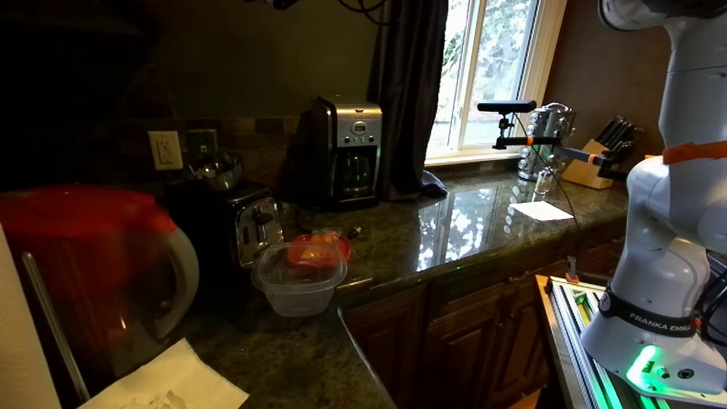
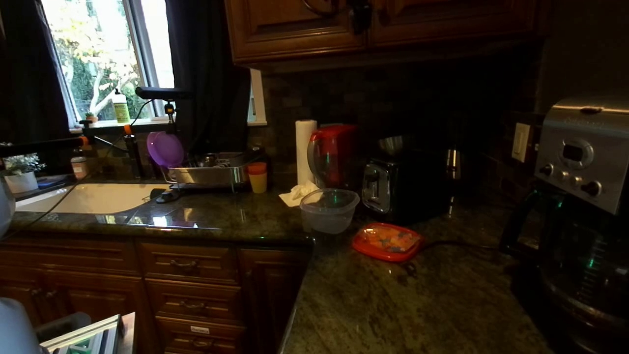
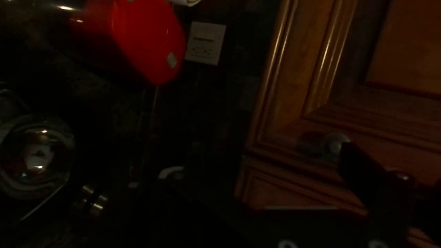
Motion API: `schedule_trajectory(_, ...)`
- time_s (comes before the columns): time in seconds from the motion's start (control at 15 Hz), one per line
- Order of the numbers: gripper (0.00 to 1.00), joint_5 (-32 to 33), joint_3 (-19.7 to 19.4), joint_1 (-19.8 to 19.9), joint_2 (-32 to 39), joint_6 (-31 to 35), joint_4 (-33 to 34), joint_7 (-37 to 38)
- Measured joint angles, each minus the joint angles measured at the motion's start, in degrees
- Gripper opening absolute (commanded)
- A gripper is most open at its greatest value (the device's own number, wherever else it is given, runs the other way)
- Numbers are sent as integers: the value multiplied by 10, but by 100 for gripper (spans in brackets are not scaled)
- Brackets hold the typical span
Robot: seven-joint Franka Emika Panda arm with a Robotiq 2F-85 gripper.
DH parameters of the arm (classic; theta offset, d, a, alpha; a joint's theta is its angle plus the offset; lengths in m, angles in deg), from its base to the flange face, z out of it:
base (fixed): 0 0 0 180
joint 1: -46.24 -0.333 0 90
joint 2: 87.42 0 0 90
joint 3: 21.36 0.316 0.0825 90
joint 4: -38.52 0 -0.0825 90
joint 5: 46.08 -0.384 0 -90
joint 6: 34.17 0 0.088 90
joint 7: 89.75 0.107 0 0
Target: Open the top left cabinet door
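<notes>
Upper left door (image 2: 295, 29), closed, with a hand (image 2: 361, 24) at its knob (image 3: 334, 146)

Door: left one of a hung pair, high above the bench (image 2: 417, 305), apparently level with the right door (image 2: 452, 22); brown glossy wood, panel within a stepped frame

Knob: round, pale, seemingly metal; set low beside the seam (image 2: 367, 44), presumably for reach from below and good leverage

Hand: black, in front of that seam in an exterior view; spread impossible to judge, only one finger (image 3: 361, 172) distinct in the wrist view, tip just beside the knob, contact uncertain; nothing visibly gripped; likely placed to pinch or hook the knob before a pull

Bowl (image 1: 224, 173): mirror-bright metal, rounded; on top of a boxy black toaster (image 1: 258, 227), perhaps stacked to spare the bench

Jug (image 2: 339, 157): red plastic, grey looped handle; near the toaster

Tub (image 2: 329, 216): clear thin plastic, flared rim; on mottled, polished bench, well below the door, so unlikely to block a swing
</notes>
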Motion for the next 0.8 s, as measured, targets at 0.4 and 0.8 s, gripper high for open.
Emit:
schedule_trajectory(0.4,100,-17,1,5,18,-14,22,14)
schedule_trajectory(0.8,100,-40,1,8,16,-15,22,25)
